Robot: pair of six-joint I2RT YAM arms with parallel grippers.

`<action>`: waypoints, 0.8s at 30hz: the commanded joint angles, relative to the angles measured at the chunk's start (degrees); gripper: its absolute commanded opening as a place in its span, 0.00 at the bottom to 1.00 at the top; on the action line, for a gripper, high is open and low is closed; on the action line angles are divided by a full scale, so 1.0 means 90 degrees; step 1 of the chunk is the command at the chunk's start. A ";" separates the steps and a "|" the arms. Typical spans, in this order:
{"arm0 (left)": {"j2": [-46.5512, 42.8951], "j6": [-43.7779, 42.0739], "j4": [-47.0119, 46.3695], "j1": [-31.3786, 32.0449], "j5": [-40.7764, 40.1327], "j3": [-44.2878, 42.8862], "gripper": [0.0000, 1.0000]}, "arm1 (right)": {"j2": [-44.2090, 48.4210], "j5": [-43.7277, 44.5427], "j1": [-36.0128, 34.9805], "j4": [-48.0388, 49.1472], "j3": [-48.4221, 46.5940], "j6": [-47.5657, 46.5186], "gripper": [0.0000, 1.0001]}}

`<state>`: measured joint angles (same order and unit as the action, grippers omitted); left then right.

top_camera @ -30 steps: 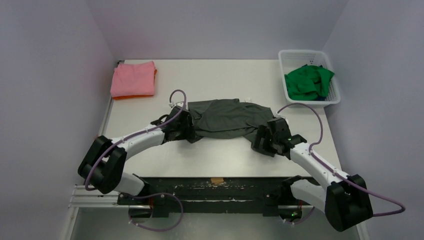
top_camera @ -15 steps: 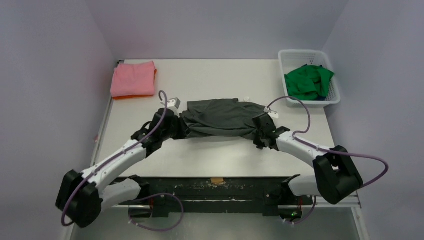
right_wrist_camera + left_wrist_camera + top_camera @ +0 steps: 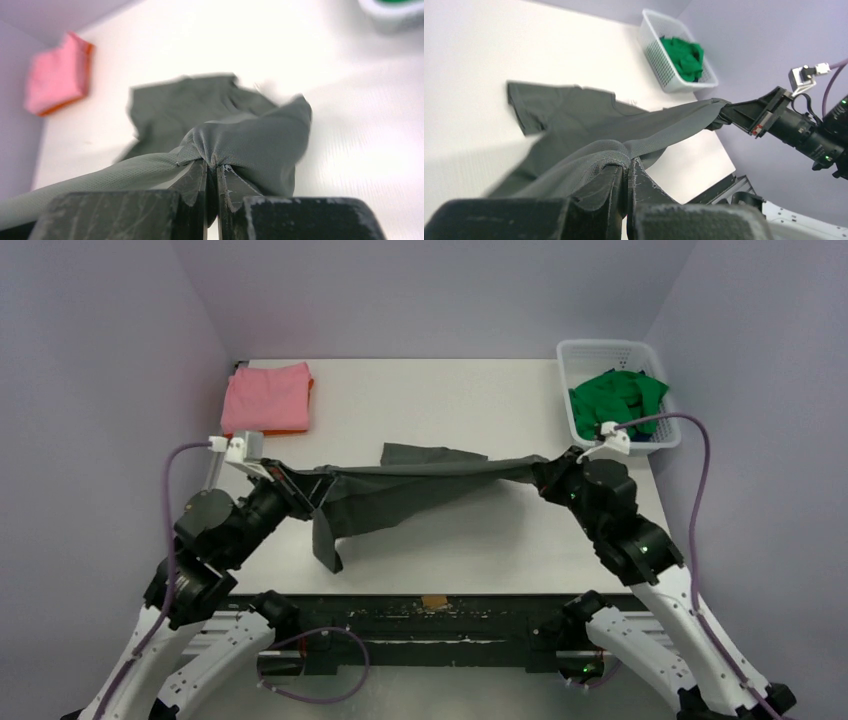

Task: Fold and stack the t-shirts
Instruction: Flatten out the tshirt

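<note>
Close to the near edge of the table [image 3: 430,540], the two arms reach up and in from each side. The left gripper [image 3: 320,482] has its two fingers pressed tight together on a bunched bit of the dark grey t-shirt [image 3: 420,485]. The right gripper [image 3: 548,468] is pinched tight on the other end of the same shirt. Both wrist views show grey cloth squeezed between the closed black fingers. The shirt is pulled long and straight between the two grippers, like a rope, and it hangs in the air over the middle of the table. One loose flap hangs down just beside the left gripper, and its low end comes close to the table, but I cannot tell if it touches. Another flat part of the shirt sticks out on the far side. Farther back, in the far left corner, the pink t-shirt [image 3: 267,398] lies folded flat. It sits on top of the orange t-shirt [image 3: 268,433], and only a thin orange edge peeks out under it. In the far right corner stands a white basket [image 3: 600,344]. The green t-shirt [image 3: 615,405] is crumpled up inside it.
</note>
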<state>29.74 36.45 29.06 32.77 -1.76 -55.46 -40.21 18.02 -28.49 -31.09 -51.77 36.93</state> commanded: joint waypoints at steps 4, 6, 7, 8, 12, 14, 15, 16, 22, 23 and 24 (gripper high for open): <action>0.0746 -0.0773 0.1032 0.0011 -0.0955 -0.2554 0.00 | -0.0093 -0.0660 -0.0008 0.0087 -0.2121 -0.1005 0.00; 0.1198 -0.0961 0.1368 0.0011 -0.1145 -0.3281 0.00 | -0.0460 -0.0732 -0.0001 -0.0092 -0.2860 -0.1236 0.00; 0.1418 -0.1009 0.1546 0.0011 -0.1314 -0.3570 0.00 | -0.0685 -0.0827 -0.0002 -0.0156 -0.3239 -0.1413 0.00; 0.1623 -0.1064 0.1703 0.0011 -0.1539 -0.3847 0.00 | -0.0887 -0.0802 -0.0007 -0.0246 -0.3558 -0.1522 0.00; 0.2371 -0.1143 0.2036 -0.0011 -0.2807 -0.4379 0.00 | -0.1615 -0.0297 -0.0008 -0.0368 -0.4271 -0.1914 0.00; 0.2776 -0.1183 0.1963 -0.0173 -0.3004 -0.4449 0.00 | -0.2078 0.0092 -0.0001 -0.0383 -0.4548 -0.2117 0.00; 0.2996 -0.1162 0.1948 -0.0400 -0.2831 -0.4526 0.00 | -0.2435 0.0244 0.0009 -0.0381 -0.4702 -0.2180 0.00; 0.3257 -0.1085 0.1941 -0.0768 -0.2580 -0.4607 0.00 | -0.2687 0.0360 0.0043 -0.0349 -0.4830 -0.2257 0.00; 0.5166 -0.1493 0.1991 -0.1727 -0.1681 -0.6153 0.00 | -0.4301 -0.0856 0.1183 0.0148 -0.6085 -0.2350 0.00; 0.5495 -0.1617 0.2100 -0.1812 -0.1608 -0.6631 0.00 | -0.4571 -0.1019 0.1355 0.0220 -0.6458 -0.2446 0.00; 0.5832 -0.1733 0.2288 -0.1904 -0.1494 -0.7198 0.00 | -0.4791 -0.0986 0.1422 0.0219 -0.6835 -0.2586 0.00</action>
<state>74.67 26.41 47.37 18.98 -18.24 -105.78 -77.93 12.01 -21.61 -32.91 -101.69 17.80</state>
